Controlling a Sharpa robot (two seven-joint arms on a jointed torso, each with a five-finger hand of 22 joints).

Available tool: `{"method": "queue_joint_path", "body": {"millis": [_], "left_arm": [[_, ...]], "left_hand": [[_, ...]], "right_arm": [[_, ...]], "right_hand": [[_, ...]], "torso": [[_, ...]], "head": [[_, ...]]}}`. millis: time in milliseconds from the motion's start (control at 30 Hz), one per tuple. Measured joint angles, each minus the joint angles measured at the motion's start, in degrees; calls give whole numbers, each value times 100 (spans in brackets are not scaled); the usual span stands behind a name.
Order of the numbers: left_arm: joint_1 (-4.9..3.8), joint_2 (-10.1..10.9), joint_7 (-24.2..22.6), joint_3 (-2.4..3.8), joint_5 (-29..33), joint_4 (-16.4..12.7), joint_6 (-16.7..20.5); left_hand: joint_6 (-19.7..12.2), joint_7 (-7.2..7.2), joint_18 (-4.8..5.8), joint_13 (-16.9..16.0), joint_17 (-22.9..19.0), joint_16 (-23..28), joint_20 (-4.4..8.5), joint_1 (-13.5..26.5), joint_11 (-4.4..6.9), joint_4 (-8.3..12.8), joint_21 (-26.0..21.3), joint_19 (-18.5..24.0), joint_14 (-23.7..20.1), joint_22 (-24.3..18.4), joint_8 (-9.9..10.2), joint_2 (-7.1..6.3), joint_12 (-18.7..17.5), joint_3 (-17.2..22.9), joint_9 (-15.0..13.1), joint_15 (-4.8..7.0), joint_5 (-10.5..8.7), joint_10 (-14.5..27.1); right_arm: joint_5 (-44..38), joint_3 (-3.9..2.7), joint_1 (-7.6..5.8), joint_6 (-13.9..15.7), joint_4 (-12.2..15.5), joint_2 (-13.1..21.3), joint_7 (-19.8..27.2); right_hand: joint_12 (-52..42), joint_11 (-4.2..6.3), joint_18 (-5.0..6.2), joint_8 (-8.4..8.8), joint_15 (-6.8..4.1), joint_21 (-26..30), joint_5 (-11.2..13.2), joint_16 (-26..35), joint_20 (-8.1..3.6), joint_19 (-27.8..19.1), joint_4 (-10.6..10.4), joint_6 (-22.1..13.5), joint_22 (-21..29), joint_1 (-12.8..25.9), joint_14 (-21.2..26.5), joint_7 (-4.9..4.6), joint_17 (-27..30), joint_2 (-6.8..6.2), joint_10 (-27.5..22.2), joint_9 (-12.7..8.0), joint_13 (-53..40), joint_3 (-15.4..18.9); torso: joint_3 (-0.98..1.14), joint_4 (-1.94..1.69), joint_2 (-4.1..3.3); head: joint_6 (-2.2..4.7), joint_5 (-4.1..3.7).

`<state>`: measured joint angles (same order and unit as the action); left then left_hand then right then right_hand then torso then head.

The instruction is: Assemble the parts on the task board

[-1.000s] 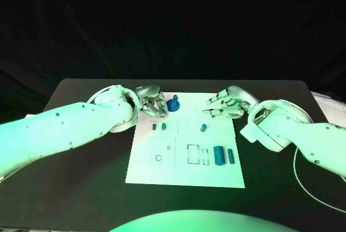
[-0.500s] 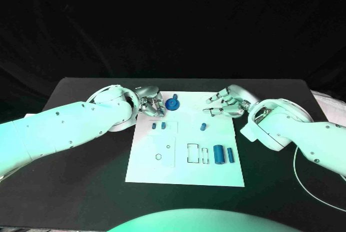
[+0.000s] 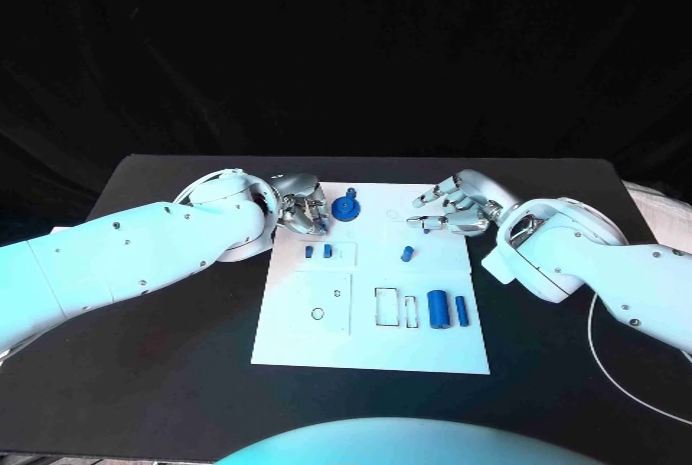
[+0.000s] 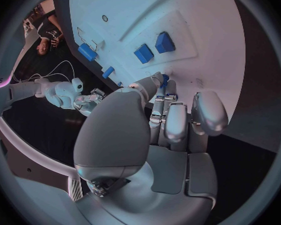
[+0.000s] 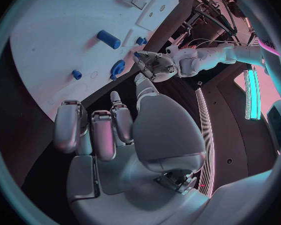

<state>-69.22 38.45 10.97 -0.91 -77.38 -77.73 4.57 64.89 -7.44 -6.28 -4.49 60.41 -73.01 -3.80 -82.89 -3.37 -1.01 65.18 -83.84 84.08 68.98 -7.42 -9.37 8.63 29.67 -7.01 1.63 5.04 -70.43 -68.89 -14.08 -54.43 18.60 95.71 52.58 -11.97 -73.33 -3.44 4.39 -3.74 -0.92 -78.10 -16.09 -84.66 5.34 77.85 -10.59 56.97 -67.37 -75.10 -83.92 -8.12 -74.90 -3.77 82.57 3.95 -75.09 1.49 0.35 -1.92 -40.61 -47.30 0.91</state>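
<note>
Lying flat in the middle of the black table, the white task board carries recessed outlines and small blue parts. Nearest the robot stand two blue cylinders, well short of both hands, beside rectangular outlined slots. Further on, two small blue blocks sit just short of the left hand, and a small blue peg lies just short of the right hand. A blue round knobbed part stands on the board's far end, just beside the left hand's fingertips; contact cannot be told. Left fingers curl together, a small blue part held at their tips. Right fingers are loosely curled, apart, empty, over the board's far edge.
</note>
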Motion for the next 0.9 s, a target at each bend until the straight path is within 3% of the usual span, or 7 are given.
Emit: {"method": "queue_joint_path", "body": {"millis": [700, 800, 900], "left_arm": [[33, -109, 83, -10, -110, 94, -50], [36, -111, 95, -12, -122, 95, -61], [39, -111, 110, -15, -130, 98, -68]], "left_hand": [[0, 0, 0, -16, -24, 0, 0, 47, 0, 0, 7, 0, 0, 21, 50, -1, -69, -1, 24, 0, 0, 0], [-24, -25, 0, -11, -56, 0, 0, 82, -5, 0, 27, 0, 0, 32, 122, -35, -120, -1, 49, 0, 0, 5], [-160, -91, 0, 3, -95, 0, -36, 143, -81, 0, 27, 10, -16, 38, 227, -96, -204, -1, 93, -43, 1, 82]], "right_arm": [[2, 0, 11, 0, 0, 0, 5], [2, 0, 11, 0, 0, -1, 6], [2, 0, 12, 0, -1, 0, 6]], "right_hand": [[0, 0, 0, 0, 0, 0, 0, 0, 0, 0, 0, 0, 0, 0, 0, 0, -4, 0, 0, 0, 0, 0], [0, 0, 0, 0, 0, 0, 0, 0, 0, 0, 0, 0, 0, 0, 0, 0, -3, 0, 0, 0, 0, 0], [0, 0, 0, 0, 0, 0, 0, 0, 0, 0, 0, 0, 0, 0, 0, 0, -3, 0, 0, 0, 0, 0]], "torso": [[3, 2, 0], [3, 1, 0], [3, 3, 0]], "head": [[-32, 12], [-34, 14], [-34, 14]]}}
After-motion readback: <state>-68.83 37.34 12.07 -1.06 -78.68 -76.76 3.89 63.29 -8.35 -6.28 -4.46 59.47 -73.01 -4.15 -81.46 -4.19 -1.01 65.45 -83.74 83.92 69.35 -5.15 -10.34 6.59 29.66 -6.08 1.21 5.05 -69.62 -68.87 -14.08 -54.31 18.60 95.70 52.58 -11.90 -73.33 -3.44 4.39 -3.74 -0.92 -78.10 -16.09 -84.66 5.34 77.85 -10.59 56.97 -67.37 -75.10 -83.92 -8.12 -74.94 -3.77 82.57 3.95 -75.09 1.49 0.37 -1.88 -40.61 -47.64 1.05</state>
